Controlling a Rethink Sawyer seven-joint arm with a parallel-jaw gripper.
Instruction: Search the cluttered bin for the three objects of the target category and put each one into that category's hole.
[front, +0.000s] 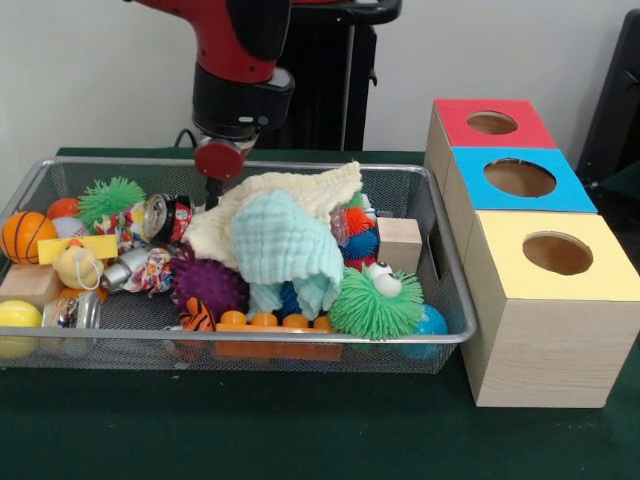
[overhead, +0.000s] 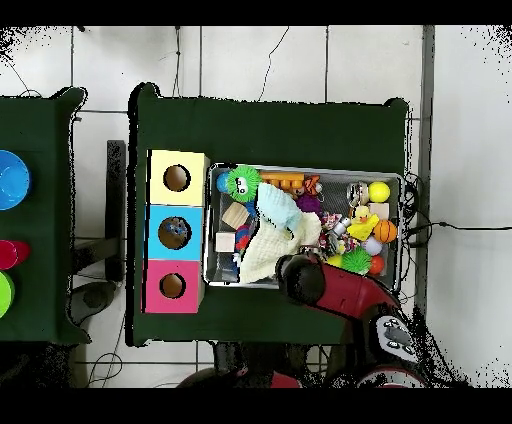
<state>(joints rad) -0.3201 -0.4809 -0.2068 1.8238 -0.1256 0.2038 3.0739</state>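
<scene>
Sawyer's gripper (front: 213, 192) dips into the bin (front: 445, 262) beside a cream cloth (front: 290, 200); its finger state cannot be told; blue-topped hole (front: 519, 177) stands alongside

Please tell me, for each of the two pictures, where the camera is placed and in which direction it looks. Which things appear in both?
Front view: the camera sits across the table and faces the robot; it sees the bin, the three boxes at the picture's right, and the red and black arm coming down from above.
Overhead view: the camera sits above and looks straight down, robot base at the bottom; the arm reaches up to the bin.
Both show the bin, the cloths, the green spiky ball and the blue-topped box's hole.
</scene>
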